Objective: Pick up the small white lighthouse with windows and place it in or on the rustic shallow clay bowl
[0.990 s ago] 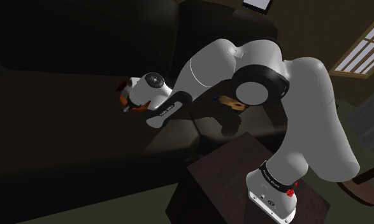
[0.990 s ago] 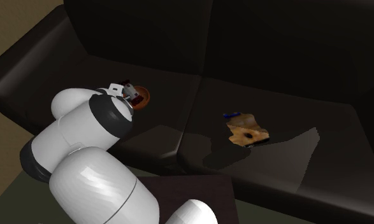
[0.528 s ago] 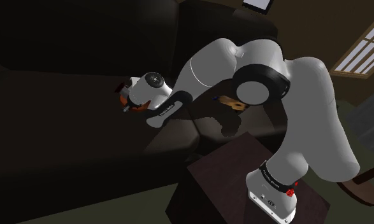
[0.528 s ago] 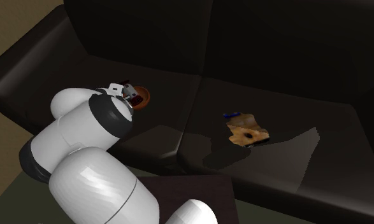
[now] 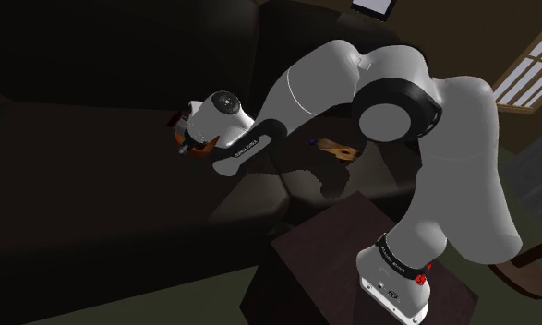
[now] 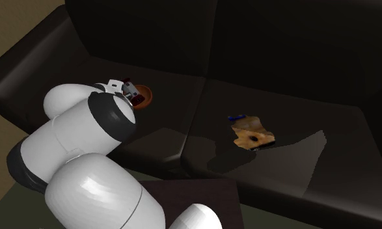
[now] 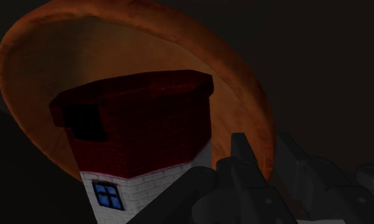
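Observation:
A shallow orange-brown clay bowl (image 6: 146,98) sits on the dark sofa's seat cushion, at the second exterior view's left. The lighthouse (image 7: 141,127) has a white body with a blue window and a dark red brick top. It is tilted, with its top in front of the bowl's inside (image 7: 115,44). My gripper (image 7: 225,173) is right beside it, its black body crossing the lighthouse's white base. In the second exterior view the lighthouse (image 6: 131,92) shows at the bowl's rim, just past my white wrist. In the shoulder view the wrist hides most of the bowl (image 5: 178,141).
The sofa (image 6: 118,39) has a tall dark back and a seam (image 6: 199,117) between two seat cushions. A flat tan object with a blue piece (image 6: 251,132) lies on the other cushion. My dark box stand (image 5: 333,249) is below the arm. A window (image 5: 532,69) is at the shoulder view's right.
After holding still, the arm's elbow and wrist have risen and shifted slightly toward the shoulder view's right. The lighthouse is still at the bowl.

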